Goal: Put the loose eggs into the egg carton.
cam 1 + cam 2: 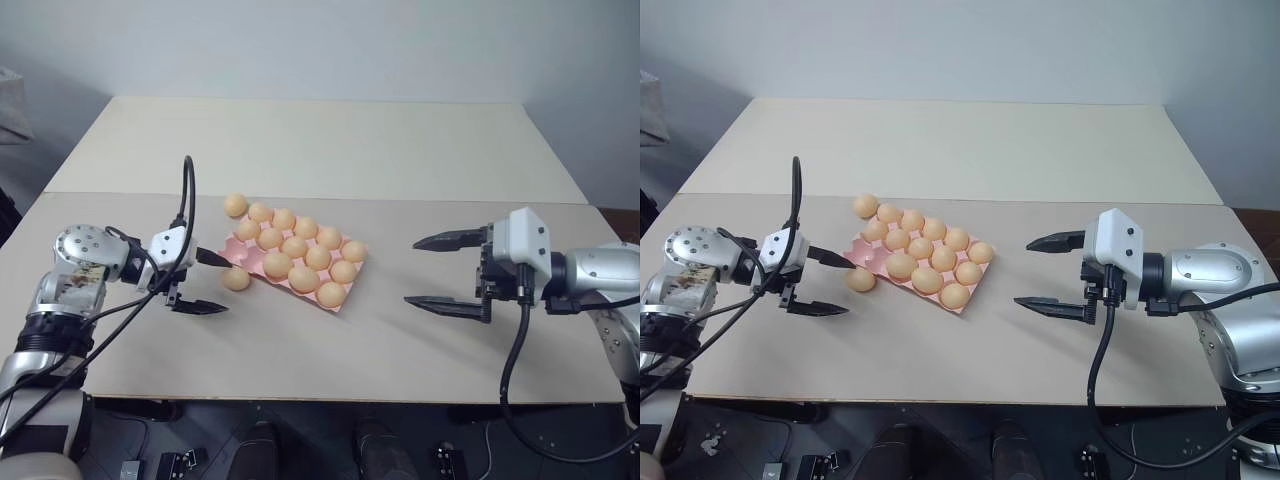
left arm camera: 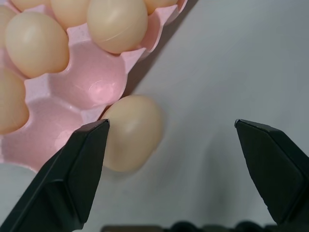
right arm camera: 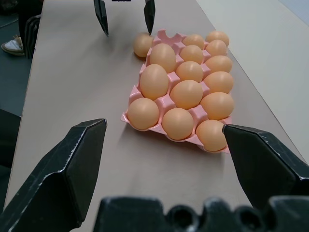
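Left gripper [image 1: 210,282] sits just beside the near-left corner of the egg carton [image 1: 345,293], jaws spread wide, nothing in them. You've got one loose egg [image 1: 236,279] on the table [image 1: 400,150], touching or nearly touching that carton corner, roughly between the two left fingers. A second loose egg [image 1: 235,205] lies on the table at the carton's far-left corner, just beside it. The carton itself is pink, skewed on the table, most cups filled with eggs; the cups at its near-left corner look empty. Right gripper [image 1: 445,272] hangs well apart from the carton on its right side, fingers spread, pointing toward it, holding nothing.

Left wrist view: you see the left fingers [image 2: 72,179] wide apart, with the near loose egg [image 2: 133,133] lying against the carton's edge [image 2: 154,34], close to one fingertip; can't tell if it touches. Two empty pink cups sit right next to that egg.

Right wrist view: right fingers [image 3: 63,179] spread, the carton [image 3: 145,72] ahead of them with rows of eggs. Beyond the carton you see the left gripper [image 3: 125,17], and the near loose egg [image 3: 143,44] at the carton's far corner, below its tips.
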You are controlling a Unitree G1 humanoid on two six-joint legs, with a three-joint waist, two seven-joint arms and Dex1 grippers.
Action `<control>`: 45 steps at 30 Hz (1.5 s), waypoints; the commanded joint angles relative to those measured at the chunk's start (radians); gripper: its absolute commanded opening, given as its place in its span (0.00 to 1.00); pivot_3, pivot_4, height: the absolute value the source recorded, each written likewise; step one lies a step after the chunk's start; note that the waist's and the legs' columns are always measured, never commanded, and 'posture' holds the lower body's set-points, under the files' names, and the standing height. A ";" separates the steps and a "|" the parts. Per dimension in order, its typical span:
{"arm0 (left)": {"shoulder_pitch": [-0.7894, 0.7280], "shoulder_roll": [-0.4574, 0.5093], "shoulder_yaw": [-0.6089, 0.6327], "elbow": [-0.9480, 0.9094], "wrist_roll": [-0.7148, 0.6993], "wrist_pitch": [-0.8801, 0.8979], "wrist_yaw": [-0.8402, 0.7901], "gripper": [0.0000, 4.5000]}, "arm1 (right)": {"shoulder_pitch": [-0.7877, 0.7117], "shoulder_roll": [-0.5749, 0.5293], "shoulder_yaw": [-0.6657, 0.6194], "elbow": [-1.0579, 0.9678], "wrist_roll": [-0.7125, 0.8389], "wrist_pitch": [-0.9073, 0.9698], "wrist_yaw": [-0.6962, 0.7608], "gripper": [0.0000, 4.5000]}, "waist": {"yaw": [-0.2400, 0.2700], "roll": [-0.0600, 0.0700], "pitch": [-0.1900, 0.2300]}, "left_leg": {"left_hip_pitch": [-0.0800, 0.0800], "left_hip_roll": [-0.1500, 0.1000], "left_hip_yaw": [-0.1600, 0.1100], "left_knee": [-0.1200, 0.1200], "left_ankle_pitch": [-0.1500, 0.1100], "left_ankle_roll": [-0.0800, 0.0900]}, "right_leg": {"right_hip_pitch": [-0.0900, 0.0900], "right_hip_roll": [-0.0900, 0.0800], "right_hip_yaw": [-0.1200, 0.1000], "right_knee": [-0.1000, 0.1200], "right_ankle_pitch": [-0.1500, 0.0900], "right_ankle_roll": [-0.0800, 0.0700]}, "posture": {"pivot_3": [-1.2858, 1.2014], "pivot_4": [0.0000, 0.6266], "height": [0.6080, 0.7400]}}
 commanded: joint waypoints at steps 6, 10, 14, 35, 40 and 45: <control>-0.003 -0.030 -0.006 -0.006 0.016 -0.013 0.040 1.00 | -0.006 -0.014 -0.036 -0.040 0.030 -0.010 -0.009 0.99 | 0.000 0.000 0.000 | 0.000 0.000 0.000 0.000 0.000 0.000 | 0.000 0.000 0.000 0.000 0.000 0.000 | 0.52 0.24 1.00; -0.008 -0.046 -0.015 -0.012 0.027 -0.017 0.050 1.00 | -0.010 -0.011 -0.032 -0.045 0.039 -0.008 -0.015 0.99 | 0.000 0.000 0.000 | 0.000 0.000 0.000 0.000 0.000 0.000 | 0.000 0.000 0.000 0.000 0.000 0.000 | 0.52 0.24 1.00; -0.002 -0.040 -0.020 -0.027 0.020 -0.014 0.030 1.00 | -0.014 -0.012 -0.033 -0.050 0.042 -0.005 -0.024 0.99 | -0.001 0.000 0.000 | 0.000 0.000 0.000 0.000 0.000 0.000 | 0.000 0.000 0.000 0.000 0.000 0.000 | 0.52 0.24 1.00; 0.081 0.058 -0.003 -0.104 0.039 -0.003 0.054 0.76 | -0.019 0.000 -0.021 -0.061 0.058 -0.008 -0.046 1.00 | 0.001 0.000 0.000 | 0.000 0.000 0.000 0.000 0.000 0.000 | 0.000 0.000 0.000 0.000 0.000 0.000 | 0.52 0.24 1.00; 0.100 0.042 0.002 -0.133 0.018 0.006 0.056 0.41 | -0.015 0.002 -0.025 -0.067 0.061 -0.004 -0.057 1.00 | 0.001 0.000 0.000 | 0.000 0.000 0.000 0.000 0.000 0.000 | 0.000 0.000 0.000 0.000 0.000 0.000 | 0.52 0.24 1.00; 0.098 0.050 0.016 -0.143 -0.018 0.017 0.021 0.18 | -0.009 -0.002 -0.027 -0.065 0.061 -0.007 -0.052 1.00 | 0.000 0.000 0.000 | 0.000 0.000 0.000 0.000 0.000 0.000 | 0.000 0.000 0.000 0.001 0.000 0.000 | 0.52 0.24 1.00</control>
